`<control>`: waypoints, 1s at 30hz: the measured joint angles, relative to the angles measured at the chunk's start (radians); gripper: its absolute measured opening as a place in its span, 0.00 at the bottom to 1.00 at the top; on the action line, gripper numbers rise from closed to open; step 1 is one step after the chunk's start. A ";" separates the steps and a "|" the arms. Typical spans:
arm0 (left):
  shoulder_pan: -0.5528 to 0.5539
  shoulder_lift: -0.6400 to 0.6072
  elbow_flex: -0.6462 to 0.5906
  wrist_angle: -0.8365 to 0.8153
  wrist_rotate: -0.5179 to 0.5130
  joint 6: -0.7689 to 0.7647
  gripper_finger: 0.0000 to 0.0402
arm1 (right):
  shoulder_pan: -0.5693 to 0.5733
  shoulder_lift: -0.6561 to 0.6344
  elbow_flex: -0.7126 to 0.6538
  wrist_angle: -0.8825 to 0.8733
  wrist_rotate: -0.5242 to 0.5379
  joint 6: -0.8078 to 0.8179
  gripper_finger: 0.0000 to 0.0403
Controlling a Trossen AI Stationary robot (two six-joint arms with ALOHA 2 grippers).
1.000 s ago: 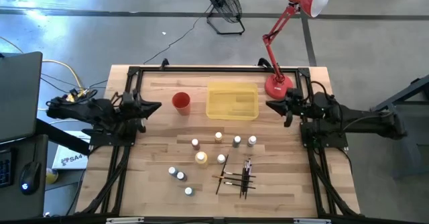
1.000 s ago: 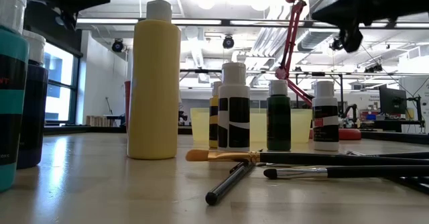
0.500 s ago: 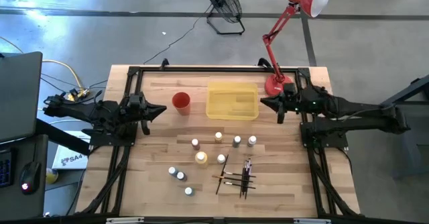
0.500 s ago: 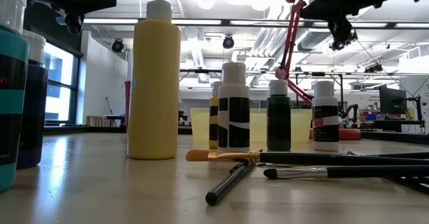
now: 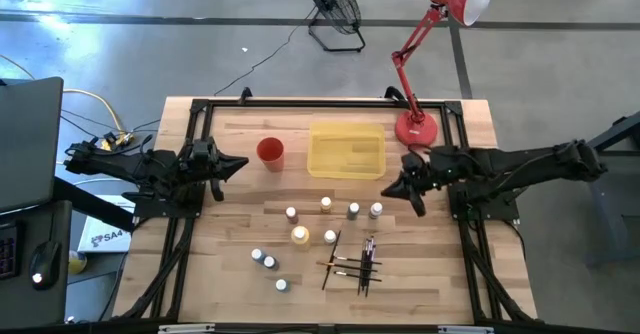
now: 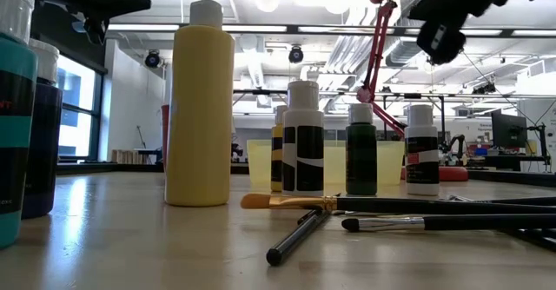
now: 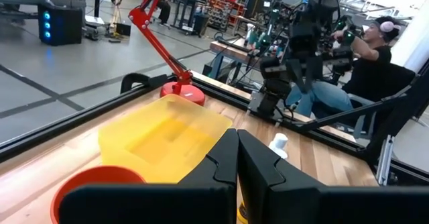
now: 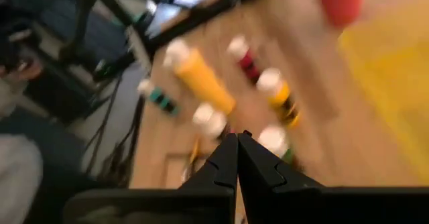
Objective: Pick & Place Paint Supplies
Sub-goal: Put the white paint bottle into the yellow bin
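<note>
Several small bottles with pale caps stand upright on the wooden table, among them a row (image 5: 353,211), a yellow one (image 5: 300,235) and three near the front (image 5: 270,262). Thin dark-handled paintbrushes (image 5: 350,262) lie crossed beside them on the table. My right gripper (image 5: 388,189) is shut and empty, slanting down just right of the bottle row; its wrist view looks blurred onto the bottles (image 8: 198,76). My left gripper (image 5: 240,164) is shut and empty, level, left of the red cup (image 5: 270,151).
A flat yellow tray (image 5: 347,150) lies at the far middle, with the red cup to its left. A red lamp's base (image 5: 415,129) stands at the far right corner. A dark frame (image 5: 300,102) runs round the table. A person (image 7: 375,56) sits beyond the right side.
My right gripper has swung from beside the lamp base toward the table's near edge and the bottle row, tipping downward, still shut. The bottles and brushes have kept their places.
</note>
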 joint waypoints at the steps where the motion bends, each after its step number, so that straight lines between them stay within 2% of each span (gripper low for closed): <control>1: 0.000 0.000 0.000 0.000 -0.005 0.001 0.00 | 0.000 0.000 0.000 -0.016 -0.014 0.000 0.00; 6: 0.000 0.000 0.000 -0.001 -0.019 0.001 0.00 | -0.004 0.000 0.000 -0.034 -0.016 -0.025 0.00; 10: 0.000 0.000 0.000 -0.002 -0.034 0.001 0.00 | -0.004 0.002 0.000 -0.078 0.101 -0.048 0.01; 13: 0.000 0.000 0.000 -0.002 -0.041 0.001 0.00 | -0.004 0.011 0.000 -0.129 0.133 -0.051 0.03; 16: 0.000 0.000 0.000 -0.002 -0.041 0.001 0.00 | -0.004 0.038 0.000 -0.165 0.151 -0.053 0.10; 19: 0.000 0.000 0.000 -0.002 -0.041 0.001 0.00 | -0.004 0.076 0.000 -0.167 0.154 -0.059 0.22; 24: 0.000 0.000 0.000 -0.002 -0.041 0.001 0.00 | -0.004 0.128 0.000 -0.153 0.116 -0.060 0.39; 30: 0.000 0.000 0.000 -0.002 -0.041 0.001 0.00 | 0.007 0.149 0.000 -0.146 0.102 -0.184 0.45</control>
